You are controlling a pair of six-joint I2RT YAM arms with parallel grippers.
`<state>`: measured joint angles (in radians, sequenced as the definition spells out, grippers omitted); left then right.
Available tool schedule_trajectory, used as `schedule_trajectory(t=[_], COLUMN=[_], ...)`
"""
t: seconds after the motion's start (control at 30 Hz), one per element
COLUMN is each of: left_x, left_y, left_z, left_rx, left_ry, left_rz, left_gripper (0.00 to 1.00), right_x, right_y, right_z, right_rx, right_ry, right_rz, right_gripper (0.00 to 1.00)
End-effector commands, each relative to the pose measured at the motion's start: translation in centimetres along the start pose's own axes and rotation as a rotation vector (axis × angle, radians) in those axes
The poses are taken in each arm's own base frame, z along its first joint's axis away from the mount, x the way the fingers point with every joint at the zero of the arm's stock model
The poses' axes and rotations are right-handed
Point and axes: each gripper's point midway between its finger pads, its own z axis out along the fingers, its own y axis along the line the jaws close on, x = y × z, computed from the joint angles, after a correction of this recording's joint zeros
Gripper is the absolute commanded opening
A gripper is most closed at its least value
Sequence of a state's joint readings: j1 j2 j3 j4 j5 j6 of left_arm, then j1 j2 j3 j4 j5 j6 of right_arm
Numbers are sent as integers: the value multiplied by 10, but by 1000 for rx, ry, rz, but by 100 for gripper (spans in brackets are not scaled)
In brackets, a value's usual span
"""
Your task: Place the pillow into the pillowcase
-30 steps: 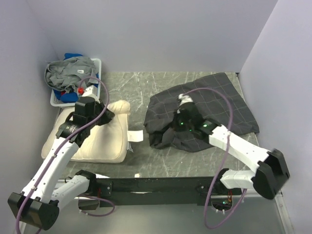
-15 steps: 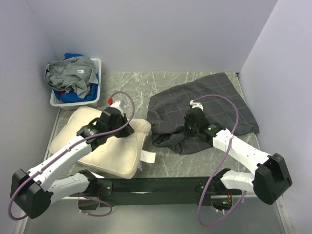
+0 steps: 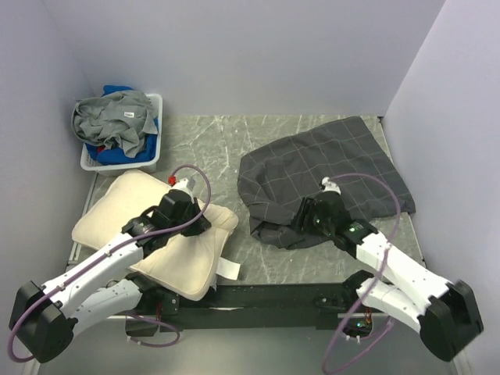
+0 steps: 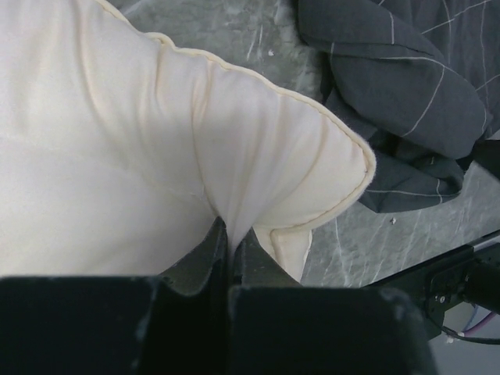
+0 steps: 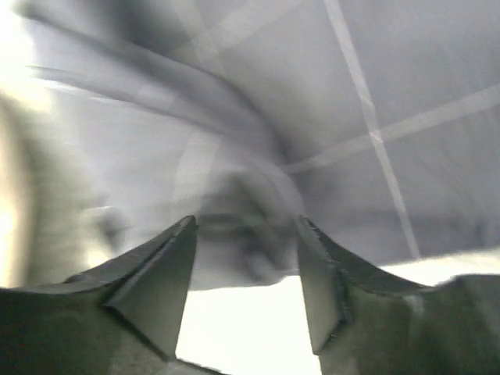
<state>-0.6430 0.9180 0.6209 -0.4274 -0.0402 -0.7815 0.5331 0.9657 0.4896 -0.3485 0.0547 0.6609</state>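
The cream pillow (image 3: 133,226) lies at the left of the table, its white label (image 3: 229,269) at the near edge. My left gripper (image 3: 201,222) is shut on a pinch of the pillow's cloth near its right corner; in the left wrist view the fingers (image 4: 205,254) squeeze a fold of the pillow (image 4: 117,148). The dark grid-patterned pillowcase (image 3: 328,168) lies crumpled at the right, also seen in the left wrist view (image 4: 406,101). My right gripper (image 3: 298,222) is at its near left folds, open; the blurred right wrist view shows pillowcase cloth (image 5: 351,101) just beyond the parted gripper (image 5: 246,226), nothing gripped.
A white laundry basket (image 3: 155,148) heaped with grey and blue clothes stands at the back left. Walls close in the table on the left, back and right. The black base rail (image 3: 250,297) runs along the near edge.
My right gripper has opened and let go of the pillowcase, drawing back toward the near right. My left arm has dragged the pillow nearer and to the right.
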Motion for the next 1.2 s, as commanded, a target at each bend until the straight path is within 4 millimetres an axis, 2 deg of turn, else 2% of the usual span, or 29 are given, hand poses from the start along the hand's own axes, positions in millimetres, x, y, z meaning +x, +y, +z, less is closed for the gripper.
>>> schedule_trajectory(t=[0.0, 0.07, 0.1, 0.13, 0.17, 0.2, 0.27, 0.3, 0.33, 0.5, 0.6, 0.73, 0.77, 0.8, 0.83, 0.9, 1.17], left_x=[-14, -13, -13, -14, -15, -15, -20, -19, -21, -27, -28, -28, -28, -28, -28, -28, -30], left_y=[-6, -5, -5, -5, -5, -4, -6, -3, -4, -2, -3, -7, -8, -9, -9, -10, -11], left_z=[0, 2, 2, 2, 0, -1, -6, -7, -10, -22, -26, -28, -27, -27, -26, -27, -29], left_rx=[24, 22, 22, 20, 21, 19, 23, 11, 9, 1, 9, 31, 34, 38, 39, 42, 45], left_ry=[-71, -71, -73, -77, -80, -85, -102, -99, -107, -136, -141, -143, -141, -139, -138, -139, -140], left_rz=[-24, -27, -33, -35, -39, -40, -40, -38, -37, -34, -35, -42, -43, -43, -43, -41, -38], left_gripper=[1, 1, 1, 1, 1, 1, 1, 1, 1, 1, 1, 1, 1, 1, 1, 1, 1], right_x=[-81, -96, -115, -112, -114, -122, -114, -115, -112, -90, -82, -75, -79, -72, -73, -72, -62], right_y=[77, 96, 117, 127, 136, 148, 160, 167, 170, 168, 168, 171, 173, 169, 162, 162, 156], right_z=[-59, -69, -83, -69, -64, -49, -32, -15, -7, 43, 59, 74, 77, 87, 91, 99, 114], right_rx=[-253, -294, -339, -346, -349, -328, -322, -303, -295, -235, -200, -162, -145, -122, -73, -62, -28], right_ry=[-245, -269, -299, -242, -235, -207, -131, -97, -76, 76, 123, 153, 146, 178, 181, 194, 280], right_rz=[-79, -181, -215, -264, -348, -382, -494, -522, -549, -666, -707, -739, -740, -745, -746, -747, -786], right_gripper=[63, 65, 65, 65, 66, 66, 66, 66, 66, 67, 68, 70, 70, 70, 70, 68, 64])
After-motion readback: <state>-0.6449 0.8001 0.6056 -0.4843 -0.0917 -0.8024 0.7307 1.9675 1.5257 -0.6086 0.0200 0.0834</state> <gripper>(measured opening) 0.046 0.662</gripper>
